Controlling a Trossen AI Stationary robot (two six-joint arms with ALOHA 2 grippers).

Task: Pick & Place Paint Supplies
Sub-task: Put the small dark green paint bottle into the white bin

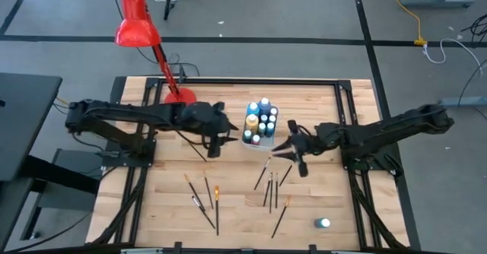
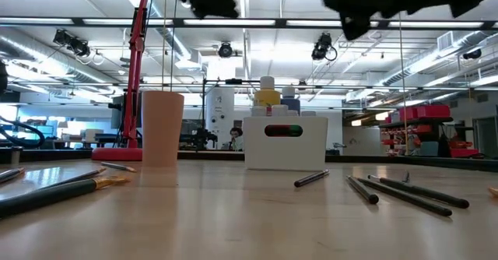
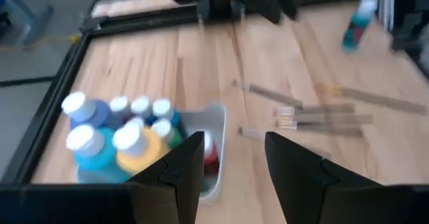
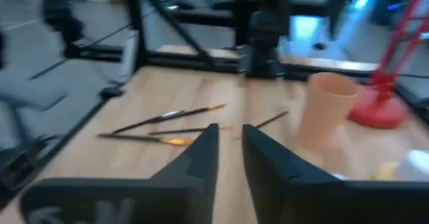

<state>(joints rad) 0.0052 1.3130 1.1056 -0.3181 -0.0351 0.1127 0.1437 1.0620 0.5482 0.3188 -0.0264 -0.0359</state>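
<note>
A white bin (image 1: 245, 138) (image 2: 285, 143) (image 3: 213, 120) stands mid-table and holds several white-capped paint bottles (image 1: 260, 117) (image 3: 120, 140). One more bottle (image 1: 323, 223) (image 3: 355, 23) stands alone toward the near right corner. Thin brushes lie flat in two groups (image 1: 204, 197) (image 1: 270, 182) (image 2: 405, 191) (image 4: 167, 127). My left gripper (image 1: 214, 143) (image 3: 234, 163) hovers open just left of the bin, holding nothing. My right gripper (image 1: 283, 151) (image 4: 230, 150) hangs right of the bin above the right brush group. Only a narrow gap shows between its fingers, with nothing in it.
A red desk lamp (image 1: 137, 22) (image 4: 389, 103) stands with its base at the far left of the table. A peach cup (image 2: 162, 128) (image 4: 326, 117) stands near it, hidden under my left arm in the high view. A black frame (image 1: 350, 132) borders the wooden top.
</note>
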